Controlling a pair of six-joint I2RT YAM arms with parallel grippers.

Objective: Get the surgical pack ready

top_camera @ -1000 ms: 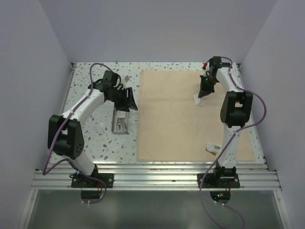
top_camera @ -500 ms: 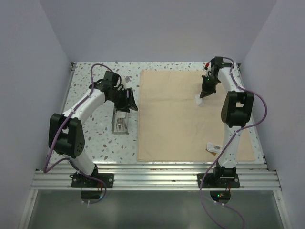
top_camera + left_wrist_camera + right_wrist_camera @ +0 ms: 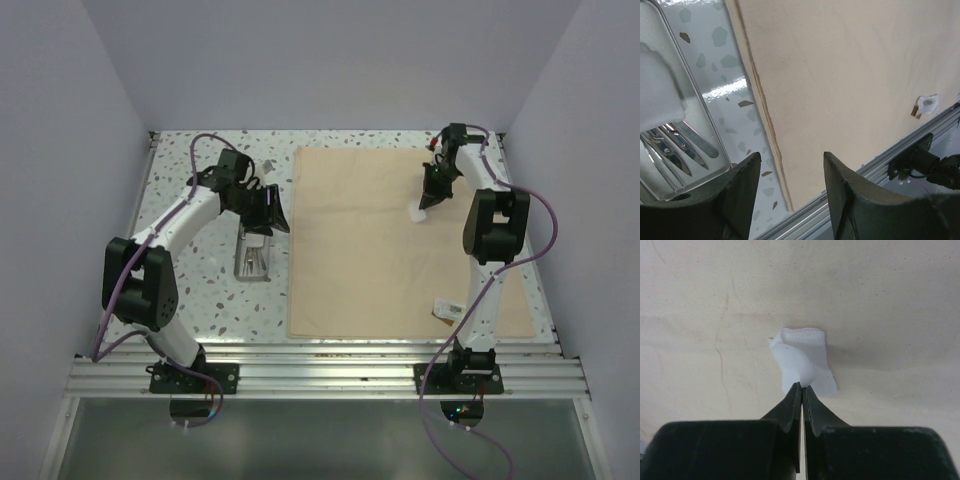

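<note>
Pinching a gauze square (image 3: 802, 360) by its near corner, the right gripper (image 3: 801, 386) has its fingers pressed together on it, low over the tan cloth sheet (image 3: 360, 250) near its far right corner; probably laying it out. Left gripper (image 3: 790, 172), fingers spread and empty, hangs over the metal tray (image 3: 701, 100) beside the sheet's left edge. Versus a second ago: right gripper and gauze slightly lower, left arm unchanged.

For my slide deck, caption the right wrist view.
Right tool pinches a white gauze square over the tan cloth sheet.
</note>
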